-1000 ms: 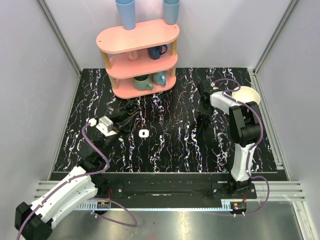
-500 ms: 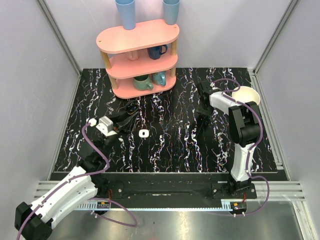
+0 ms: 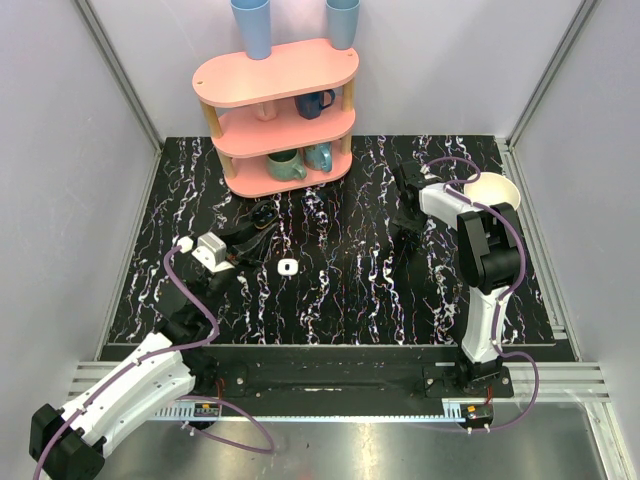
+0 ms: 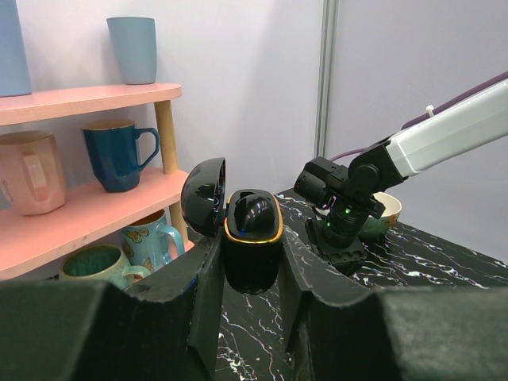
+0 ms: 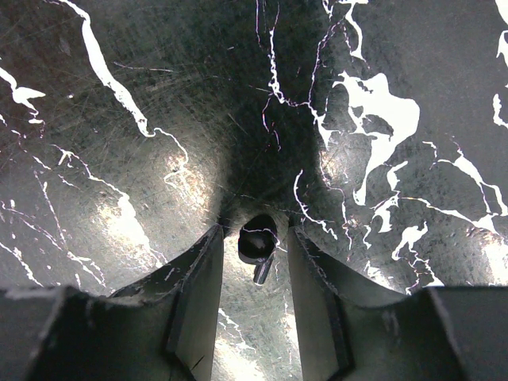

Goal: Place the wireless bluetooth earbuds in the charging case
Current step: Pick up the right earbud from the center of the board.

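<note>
At the centre of the left wrist view, the left tool (image 4: 250,274) is clenched on the charging case (image 4: 252,246). It holds the case upright above the worktop (image 4: 444,262), with the lid (image 4: 202,194) swung open to the left. A glossy dark dome (image 4: 254,213) fills the well, probably one earbud already seated, though this cannot be confirmed. In the middle of the top view, a small white piece (image 3: 288,267) lies alone on the worktop, too small to identify. At the lower centre of the right wrist view, the right tool (image 5: 255,232) points down at the worktop. Its fingers (image 5: 208,278) stand apart either side of a small dark earbud (image 5: 255,244), with gaps showing, so the earbud is not gripped yet. Gripping, carrying and inserting that earbud appear to remain.
</note>
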### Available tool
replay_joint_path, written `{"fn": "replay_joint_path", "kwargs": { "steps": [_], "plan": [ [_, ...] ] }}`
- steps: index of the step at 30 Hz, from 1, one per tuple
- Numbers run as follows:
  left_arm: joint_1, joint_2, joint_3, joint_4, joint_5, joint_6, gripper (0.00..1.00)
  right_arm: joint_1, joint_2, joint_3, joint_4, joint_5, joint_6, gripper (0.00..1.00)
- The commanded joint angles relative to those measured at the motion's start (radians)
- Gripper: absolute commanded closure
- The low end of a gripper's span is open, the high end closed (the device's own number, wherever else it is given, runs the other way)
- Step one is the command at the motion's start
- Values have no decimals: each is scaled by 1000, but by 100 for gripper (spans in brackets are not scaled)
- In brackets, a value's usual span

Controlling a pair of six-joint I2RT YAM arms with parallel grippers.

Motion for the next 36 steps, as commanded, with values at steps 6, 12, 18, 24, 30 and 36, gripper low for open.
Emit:
{"fn": "replay_joint_path", "kwargs": {
  "steps": [6, 12, 18, 24, 30, 36],
  "plan": [
    [-2, -11, 18, 53, -9, -6, 100, 8, 19, -13, -20, -2, 21, 57],
    [-2, -8, 21, 51, -7, -3, 100, 7, 15, -21, -18, -14, 38, 57],
    [-2, -11, 23, 41, -4, -1, 100, 10, 16, -31, -14, -26, 42, 58],
    [-2, -9, 24, 41, -4, -5, 100, 10, 15, -39, -9, -20, 28, 61],
    [-2, -12, 26, 41, -4, -8, 100, 11, 15, -47, -4, -28, 16, 61],
    [-2, -12, 26, 41, -2, -12, 100, 14, 7, -64, 12, -43, -10, 58]
  ]
}}
